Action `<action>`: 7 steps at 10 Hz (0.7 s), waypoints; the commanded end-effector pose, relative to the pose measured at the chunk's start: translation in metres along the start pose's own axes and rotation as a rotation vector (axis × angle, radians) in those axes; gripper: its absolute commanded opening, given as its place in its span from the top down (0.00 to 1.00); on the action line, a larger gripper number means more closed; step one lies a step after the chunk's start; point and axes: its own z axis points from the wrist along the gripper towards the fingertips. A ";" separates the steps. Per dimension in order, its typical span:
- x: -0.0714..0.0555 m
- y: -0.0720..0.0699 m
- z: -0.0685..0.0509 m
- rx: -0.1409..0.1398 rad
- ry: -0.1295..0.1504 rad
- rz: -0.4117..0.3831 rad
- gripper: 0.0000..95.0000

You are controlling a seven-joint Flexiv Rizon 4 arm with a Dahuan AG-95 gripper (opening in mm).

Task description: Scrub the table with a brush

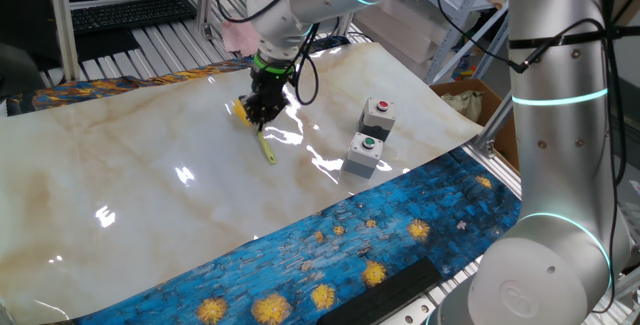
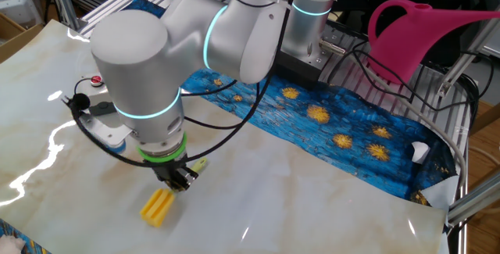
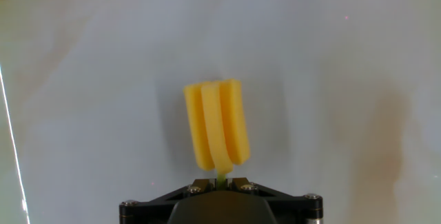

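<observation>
The brush has a bright yellow ribbed head [image 3: 216,129] and a thin yellow-green handle. My gripper [image 3: 221,180] is shut on the handle just behind the head. In one fixed view the gripper [image 1: 262,105] holds the brush low on the table [image 1: 130,175], with the head [image 1: 243,111] to its left and the handle end [image 1: 268,151] sticking out toward the front. In the other fixed view the head [image 2: 156,207] lies on the marble [image 2: 312,191] below the gripper [image 2: 180,180].
Two grey button boxes, one with a red button [image 1: 377,116] and one with a green button [image 1: 364,154], stand right of the gripper. Blue cloth with yellow swirls [image 1: 330,255] edges the tabletop. A pink watering can [image 2: 426,31] sits beyond the far side.
</observation>
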 end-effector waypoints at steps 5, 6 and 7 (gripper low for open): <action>0.011 0.026 0.000 -0.016 0.041 0.034 1.00; 0.013 0.031 0.000 -0.016 0.041 0.040 1.00; 0.015 0.035 0.001 -0.018 0.043 0.046 1.00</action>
